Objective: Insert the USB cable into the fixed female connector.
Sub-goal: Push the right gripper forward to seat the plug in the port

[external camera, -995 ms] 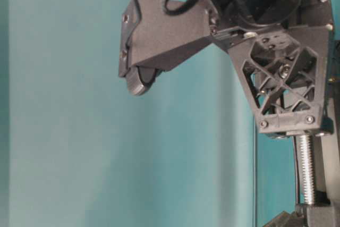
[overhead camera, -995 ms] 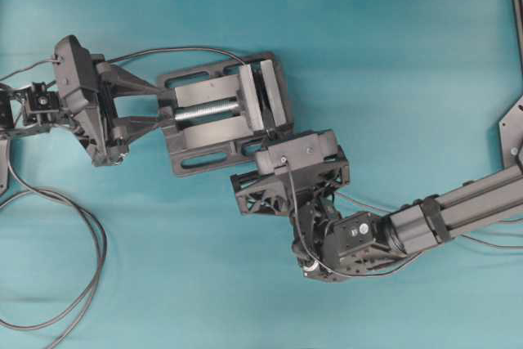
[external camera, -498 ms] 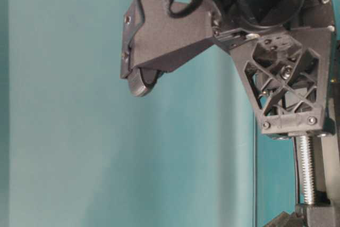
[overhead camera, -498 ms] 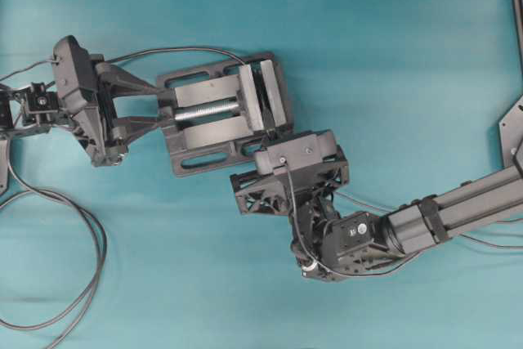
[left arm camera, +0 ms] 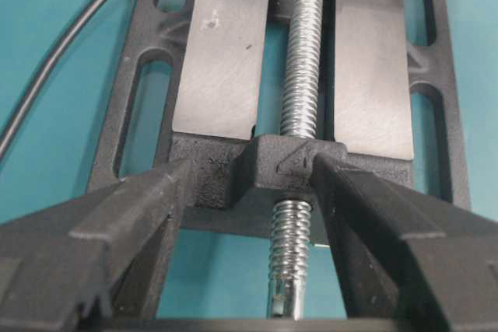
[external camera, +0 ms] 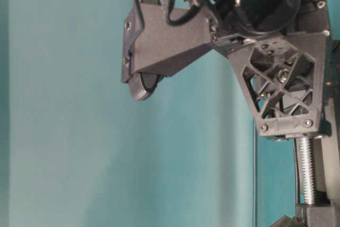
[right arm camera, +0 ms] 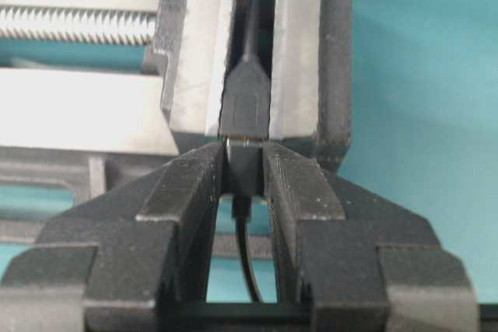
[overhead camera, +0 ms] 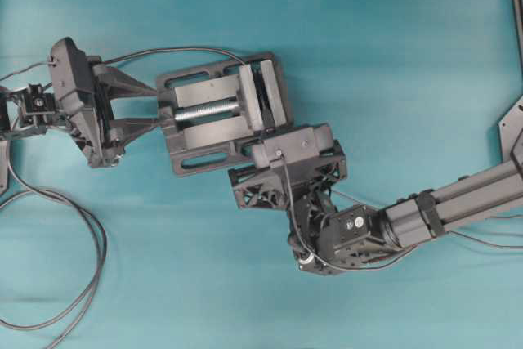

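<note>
The right gripper (right arm camera: 243, 172) is pinched down narrow on the plug of the USB cable (right arm camera: 243, 170), its two fingers (right arm camera: 189, 184) pressing the dark plug body from either side while the thin cable trails back between them toward the wrist. The plug's front sits right at the mouth of the fixed female connector (right arm camera: 246, 103), which is clamped upright between the jaws of the grey vise (right arm camera: 194, 75); a thin silvery edge shows at the joint, so I'd say the plug is pushed into the socket, all the way or nearly so. This looks like the insertion step itself, and what it needs next is for the gripper to let go of the plug. Over on the other side, the left gripper (left arm camera: 245, 180) stands wide open and holds nothing, its fingers straddling the vise's screw block, the threaded screw (left arm camera: 299, 60) running between them.
</note>
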`<state>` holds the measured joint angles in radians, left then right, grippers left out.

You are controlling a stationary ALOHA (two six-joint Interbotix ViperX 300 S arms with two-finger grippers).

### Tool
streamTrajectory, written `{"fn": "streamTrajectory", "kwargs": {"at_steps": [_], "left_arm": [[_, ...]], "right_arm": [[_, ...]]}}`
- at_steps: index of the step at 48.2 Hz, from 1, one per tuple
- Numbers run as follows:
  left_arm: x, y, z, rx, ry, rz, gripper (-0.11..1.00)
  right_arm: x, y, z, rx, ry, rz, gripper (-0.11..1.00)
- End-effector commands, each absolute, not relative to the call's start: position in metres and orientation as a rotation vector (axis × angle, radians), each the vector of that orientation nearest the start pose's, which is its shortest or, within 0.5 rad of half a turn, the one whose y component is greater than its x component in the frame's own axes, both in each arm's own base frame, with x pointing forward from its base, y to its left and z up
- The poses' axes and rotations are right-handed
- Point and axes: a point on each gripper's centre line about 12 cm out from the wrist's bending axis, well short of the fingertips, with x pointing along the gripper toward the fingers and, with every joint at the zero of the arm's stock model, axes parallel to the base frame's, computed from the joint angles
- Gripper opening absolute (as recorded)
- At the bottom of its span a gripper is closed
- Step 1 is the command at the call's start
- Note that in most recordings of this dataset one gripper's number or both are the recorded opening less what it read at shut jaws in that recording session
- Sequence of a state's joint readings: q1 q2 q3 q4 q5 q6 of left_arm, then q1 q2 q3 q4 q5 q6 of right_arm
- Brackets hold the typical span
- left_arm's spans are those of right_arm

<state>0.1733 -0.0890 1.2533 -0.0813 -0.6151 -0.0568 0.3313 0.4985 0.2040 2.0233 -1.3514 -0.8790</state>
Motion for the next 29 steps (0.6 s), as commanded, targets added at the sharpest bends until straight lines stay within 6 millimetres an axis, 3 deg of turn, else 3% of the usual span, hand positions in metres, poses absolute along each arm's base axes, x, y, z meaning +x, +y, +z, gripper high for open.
{"fn": "streamTrajectory", "kwargs": {"at_steps": [1, 29], "left_arm": [[0.2393, 0.0483, 0.0874, -0.152, 0.57, 0.252, 0.77], [0.2392, 0.0483, 0.0873, -0.153, 0.571, 0.252, 0.77]], "right_arm": [[0.4279, -0.0007, 0.1241, 0.357, 0.358, -1.408, 0.21], [0.4277, -0.0022, 0.1248, 0.345, 0.363, -1.414, 0.21]]}}
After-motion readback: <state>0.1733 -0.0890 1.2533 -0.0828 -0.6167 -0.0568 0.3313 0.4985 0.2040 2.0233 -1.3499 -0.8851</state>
